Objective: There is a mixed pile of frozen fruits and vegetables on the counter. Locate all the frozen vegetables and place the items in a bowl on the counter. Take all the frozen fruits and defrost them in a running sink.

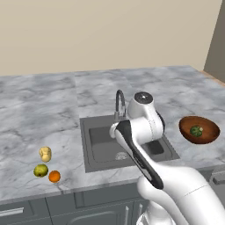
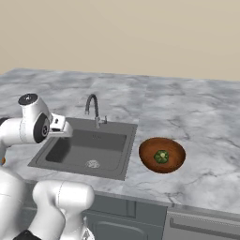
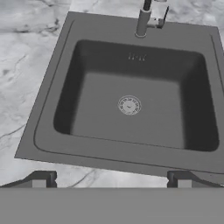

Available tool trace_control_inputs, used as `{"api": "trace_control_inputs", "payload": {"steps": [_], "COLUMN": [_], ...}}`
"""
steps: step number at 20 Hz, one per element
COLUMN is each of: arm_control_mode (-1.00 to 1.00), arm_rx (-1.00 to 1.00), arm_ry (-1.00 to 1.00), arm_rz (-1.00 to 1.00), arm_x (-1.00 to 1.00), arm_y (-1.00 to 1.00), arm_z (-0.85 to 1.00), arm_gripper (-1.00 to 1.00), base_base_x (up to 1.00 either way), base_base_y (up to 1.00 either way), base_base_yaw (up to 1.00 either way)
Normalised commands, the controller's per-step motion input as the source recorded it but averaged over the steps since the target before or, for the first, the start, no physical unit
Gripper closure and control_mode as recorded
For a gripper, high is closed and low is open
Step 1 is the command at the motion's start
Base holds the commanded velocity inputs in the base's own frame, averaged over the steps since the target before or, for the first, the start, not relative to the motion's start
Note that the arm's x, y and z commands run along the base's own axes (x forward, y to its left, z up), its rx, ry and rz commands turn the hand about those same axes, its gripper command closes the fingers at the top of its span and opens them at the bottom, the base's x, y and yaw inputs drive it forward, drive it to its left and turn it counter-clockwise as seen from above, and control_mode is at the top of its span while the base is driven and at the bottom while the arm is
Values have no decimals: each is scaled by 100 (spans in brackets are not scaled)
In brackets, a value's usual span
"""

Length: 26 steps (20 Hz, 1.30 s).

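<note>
The gripper (image 3: 111, 179) hangs above the near edge of the dark grey sink (image 3: 131, 109), open, with nothing between its fingertips (image 3: 43, 179). On the counter (image 1: 44, 110) left of the sink (image 1: 103, 145) lie the pale tan potato (image 1: 45, 154), the yellow-green round fruit (image 1: 41, 170) and the orange ball (image 1: 54, 176), close together near the front edge. The green broccoli floret (image 1: 196, 130) sits inside the reddish-brown bowl (image 1: 210, 127), right of the sink. From the right base view, the bowl (image 2: 147, 154) with the broccoli (image 2: 161, 156) stands beside the basin (image 2: 70, 150).
A curved grey faucet (image 1: 119, 103) rises at the back rim of the sink, and no water shows in the basin. A round drain (image 3: 129, 105) marks its floor. Dark grey cabinet fronts (image 1: 66, 206) run under the counter. A beige wall stands behind.
</note>
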Motion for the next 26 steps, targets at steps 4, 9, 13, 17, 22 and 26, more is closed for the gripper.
{"api": "trace_control_inputs", "payload": {"steps": [4,9,13,17,22,26], "arm_control_mode": [-100,-100,-100,-100,-100,-100], "arm_rx": [0,0,0,0,1,2], "arm_ry": [0,0,0,0,0,0], "arm_rz": [0,0,0,0,0,0], "arm_x": [0,0,0,0,0,0], "arm_y": [59,62,58,47,42,44], "arm_z": [0,0,0,0,0,-3], "arm_gripper": [-100,-100,-100,-100,-100,-100], "base_base_x": [0,0,0,0,0,0], "base_base_y": [0,0,0,0,0,0], "base_base_yaw": [0,0,0,0,0,0]}}
